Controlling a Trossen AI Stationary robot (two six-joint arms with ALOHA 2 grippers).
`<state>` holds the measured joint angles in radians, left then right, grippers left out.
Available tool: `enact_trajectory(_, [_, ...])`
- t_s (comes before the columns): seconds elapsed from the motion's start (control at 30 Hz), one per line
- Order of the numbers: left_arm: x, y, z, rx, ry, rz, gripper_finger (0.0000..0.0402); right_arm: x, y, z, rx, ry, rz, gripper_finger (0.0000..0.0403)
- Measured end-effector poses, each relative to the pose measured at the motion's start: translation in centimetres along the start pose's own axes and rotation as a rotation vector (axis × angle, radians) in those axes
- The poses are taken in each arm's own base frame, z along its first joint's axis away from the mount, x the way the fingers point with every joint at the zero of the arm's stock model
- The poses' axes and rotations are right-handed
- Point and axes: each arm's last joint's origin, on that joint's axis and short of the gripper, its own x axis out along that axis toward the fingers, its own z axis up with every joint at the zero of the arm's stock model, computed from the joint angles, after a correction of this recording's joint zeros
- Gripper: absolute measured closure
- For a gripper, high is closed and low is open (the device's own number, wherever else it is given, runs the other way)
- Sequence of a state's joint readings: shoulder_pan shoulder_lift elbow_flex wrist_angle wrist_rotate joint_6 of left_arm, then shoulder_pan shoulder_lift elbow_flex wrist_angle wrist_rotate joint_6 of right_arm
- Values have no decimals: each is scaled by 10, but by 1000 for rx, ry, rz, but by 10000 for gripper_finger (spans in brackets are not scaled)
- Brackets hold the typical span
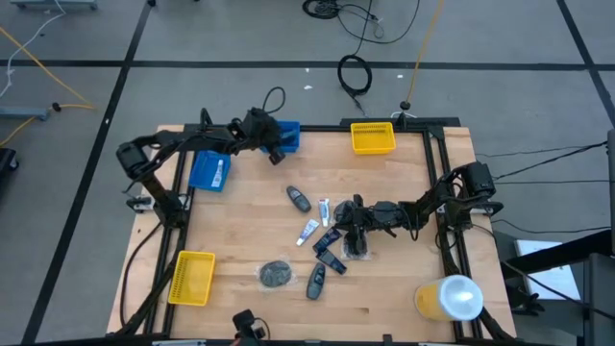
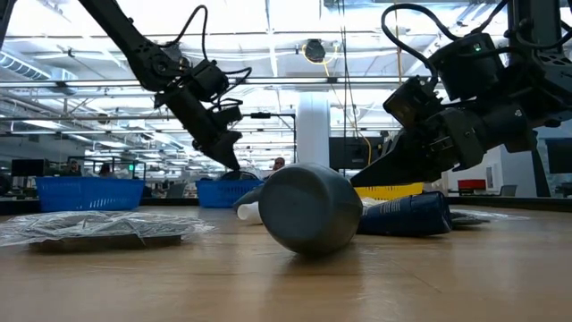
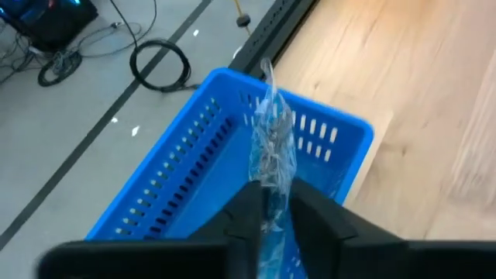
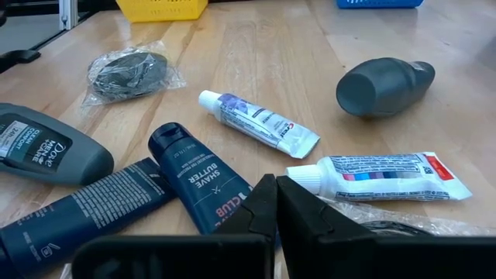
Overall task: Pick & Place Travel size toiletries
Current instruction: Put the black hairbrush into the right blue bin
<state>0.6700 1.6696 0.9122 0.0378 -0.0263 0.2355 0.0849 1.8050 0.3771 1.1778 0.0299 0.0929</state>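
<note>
My left gripper (image 3: 273, 194) (image 1: 276, 152) hangs over the blue bin (image 3: 194, 163) at the table's far edge, shut on a clear plastic wrapper (image 3: 271, 132). My right gripper (image 4: 276, 203) (image 1: 351, 223) is shut and low over the pile of toiletries at mid-table. Before it lie a dark "Shave Butter" tube (image 4: 198, 186), two white tubes (image 4: 260, 122) (image 4: 387, 177), a grey bottle (image 4: 384, 85) on its side, a Dove bottle (image 4: 46, 151) and a wrapped dark pad (image 4: 128, 71). My left gripper pinches the clear wrapper between its two fingers, coming from above and pointing down. The crinkled film (image 3: 270, 101) reaches out past the fingertips over the bin's inside, lifted clear. What the wrapper contains does not show. My right gripper's shut fingertips stand by the Shave Butter tube's end (image 4: 232, 205); whether they touch it I cannot tell.
A second blue bin (image 1: 209, 171) sits at the left edge, yellow bins at the far right (image 1: 373, 137) and near left (image 1: 192, 277). A large yellow-and-white cylinder (image 1: 450, 296) stands at the near right corner. Another wrapped pad (image 1: 276, 274) and a dark bottle (image 1: 316, 281) lie nearer.
</note>
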Motion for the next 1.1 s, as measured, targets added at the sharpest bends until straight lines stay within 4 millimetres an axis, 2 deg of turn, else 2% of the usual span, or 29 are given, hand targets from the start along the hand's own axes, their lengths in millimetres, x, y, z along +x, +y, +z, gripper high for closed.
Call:
enact_trajectory(0.07, [3,-1,-2,21,8,-1,383,0,0,0,0,0,0,403])
enact_trajectory(0.13, [3,-1,-2,40,14,8,395,0,0,0,0,0,0,403])
enact_trajectory(0.4, [-4,-15,9,277,71,376,400,0,0,0,0,0,0,403])
enact_trajectory(0.5, [-5,-23,10,375,106,436,400,0,0,0,0,0,0,403])
enact_trajectory(0.57, [-4,-28,10,414,88,423,401,0,0,0,0,0,0,403])
enact_trajectory(0.73, [13,-40,-8,516,114,369,401,0,0,0,0,0,0,403])
enact_trajectory(0.9, [20,-46,-14,479,120,349,389,0,0,0,0,0,0,403])
enact_trajectory(1.0, [20,-48,-13,472,94,277,365,0,0,0,0,0,1,403])
enact_trajectory(1.1, [17,-46,-11,458,63,216,325,0,0,0,0,0,0,403])
